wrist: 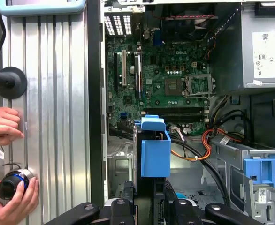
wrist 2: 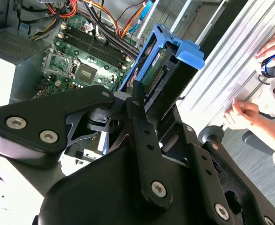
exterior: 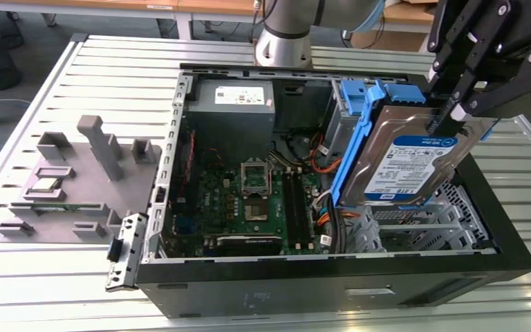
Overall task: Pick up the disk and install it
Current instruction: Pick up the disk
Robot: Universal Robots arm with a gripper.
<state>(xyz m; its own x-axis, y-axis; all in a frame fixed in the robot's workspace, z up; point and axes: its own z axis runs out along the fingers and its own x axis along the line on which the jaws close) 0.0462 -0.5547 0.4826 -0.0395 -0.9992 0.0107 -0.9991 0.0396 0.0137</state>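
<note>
we are holding the disk (exterior: pixel 411 164) tilted over the case (exterior: pixel 339 280), gripper (exterior: pixel 452 116) clamped on it; the tilt is risking snagging cables (exterior: pixel 322 153) inside.

Disk (exterior: pixel 411 162): clamped between the fingers (wrist 2: pixel 136 108) of the gripper (exterior: pixel 448 121), over the open computer case (exterior: pixel 339 294).
Circuit board (exterior: pixel 247 197): on the case floor, below the fingers.
Power supply (exterior: pixel 233 104): inside the case, well apart from the fingers.
Parts stand (exterior: pixel 72 183): on the table (exterior: pixel 44 290) outside the case, farthest from the fingers.
</note>
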